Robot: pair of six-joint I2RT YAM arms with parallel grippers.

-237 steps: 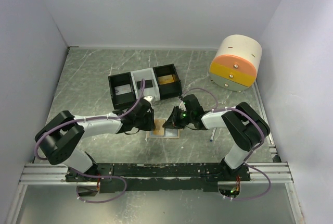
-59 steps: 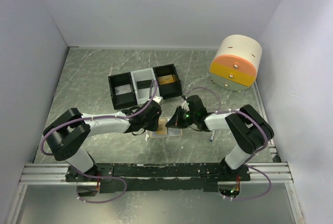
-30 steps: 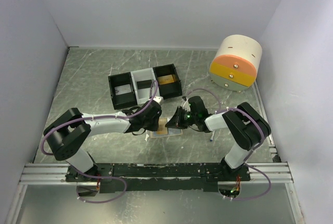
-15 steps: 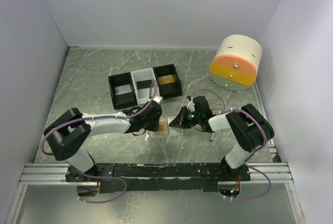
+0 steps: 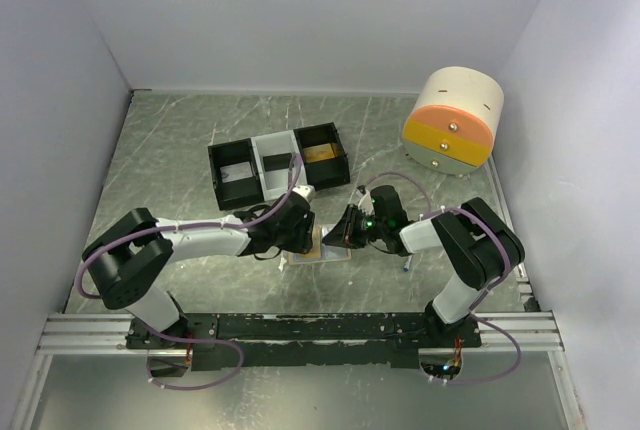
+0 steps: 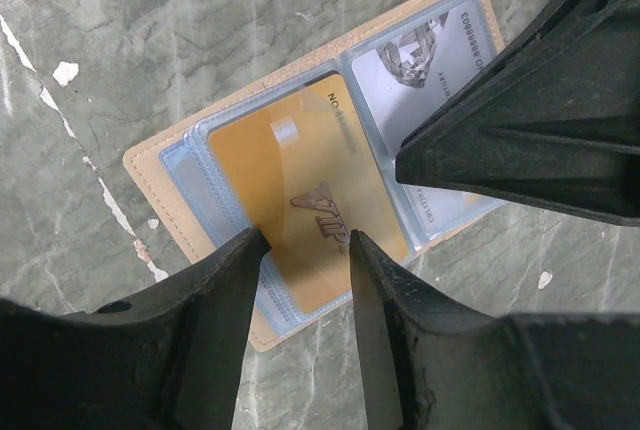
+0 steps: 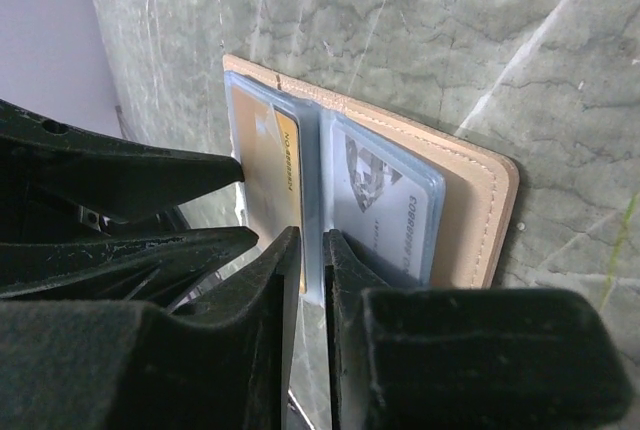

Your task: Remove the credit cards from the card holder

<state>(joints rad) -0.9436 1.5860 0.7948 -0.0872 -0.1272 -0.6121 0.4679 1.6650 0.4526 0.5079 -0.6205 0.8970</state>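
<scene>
- Grey-green marbled surface [image 5: 180,150] carries everything, with pale walls round it.
- Left arm [image 5: 190,240] and right arm [image 5: 460,235], both black and white, reach in low and meet near the middle front.
- Cream round drawer unit with an orange and a yellow front [image 5: 455,115] sits at the far right, well apart from the action.
- Three-compartment tray, black ends and white middle [image 5: 214,175], sits just beyond the arms' wrists.
- Left gripper [image 6: 307,240]: jaws are released, standing apart with their tips down at the near edge of the gold card. Nothing is pinched between them.
- Right gripper [image 7: 311,235]: jaws are clenched to a thin slit on a clear sleeve leaf at the holder's middle fold.
- Flat tan bifold card holder [image 6: 160,175] lies open on the surface between the two grippers, pale silvery-blue sleeves facing up.
- Gold card marked VIP [image 6: 300,170] lies on the holder's left half, partly in the sleeve as far as I can tell.
- Pale card with a diamond picture [image 6: 415,55] is tucked in the right half, partly hidden by the right jaws.
</scene>
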